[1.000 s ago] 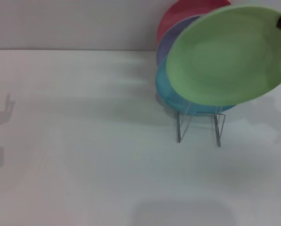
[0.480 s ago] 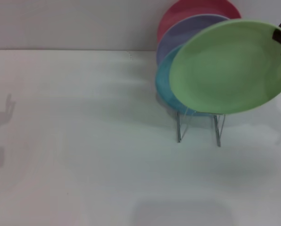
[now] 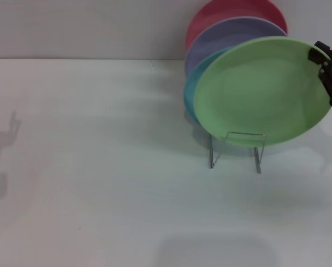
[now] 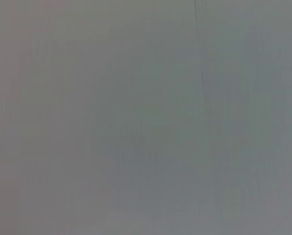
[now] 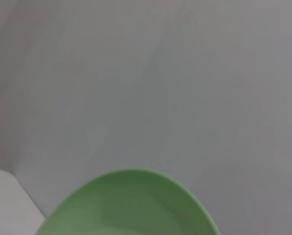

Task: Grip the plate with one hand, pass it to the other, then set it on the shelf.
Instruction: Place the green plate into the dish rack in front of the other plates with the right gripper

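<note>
Plate [image 3: 263, 92] on edge, gripped by our right tool [image 3: 328, 71].

We see its face toward us, long axis sloping up to the clamped rim; it extends leftward from the tool, over the shelf [image 3: 236, 149], before the light blue plate [image 3: 191, 92].

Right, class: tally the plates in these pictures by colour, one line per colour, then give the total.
Green plate, held at its rim by the right gripper: 1
Light blue plate: 1
Lavender plate: 1
Red plate: 1
Total: 4 plates
</note>
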Tool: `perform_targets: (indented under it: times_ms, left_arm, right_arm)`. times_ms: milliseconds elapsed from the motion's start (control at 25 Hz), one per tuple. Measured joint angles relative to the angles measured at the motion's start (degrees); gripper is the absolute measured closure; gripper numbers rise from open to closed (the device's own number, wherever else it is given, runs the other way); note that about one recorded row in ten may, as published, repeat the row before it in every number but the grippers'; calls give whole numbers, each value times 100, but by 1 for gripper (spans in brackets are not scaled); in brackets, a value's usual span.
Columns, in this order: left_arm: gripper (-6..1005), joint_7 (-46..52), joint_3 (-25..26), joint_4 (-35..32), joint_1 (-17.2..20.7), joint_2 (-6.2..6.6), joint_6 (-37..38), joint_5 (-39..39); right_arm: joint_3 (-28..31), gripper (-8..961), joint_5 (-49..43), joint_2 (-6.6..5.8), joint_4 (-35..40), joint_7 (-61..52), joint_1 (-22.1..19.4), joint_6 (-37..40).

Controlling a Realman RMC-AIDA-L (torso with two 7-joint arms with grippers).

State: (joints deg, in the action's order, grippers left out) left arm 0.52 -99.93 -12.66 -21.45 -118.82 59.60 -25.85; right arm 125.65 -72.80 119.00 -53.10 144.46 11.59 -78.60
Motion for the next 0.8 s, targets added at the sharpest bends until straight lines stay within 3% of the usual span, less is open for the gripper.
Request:
perform_targets:
  times_ms: [280, 800]
  left_arm:
    - [243, 0, 0, 0, -13, 0, -2, -5]
    - [242, 0, 1, 0, -17, 0, -2, -20]
  right_arm:
    - [-4, 909, -218, 14, 343, 1, 256, 242]
    - [-309, 756, -202, 47, 778, 291, 309, 265]
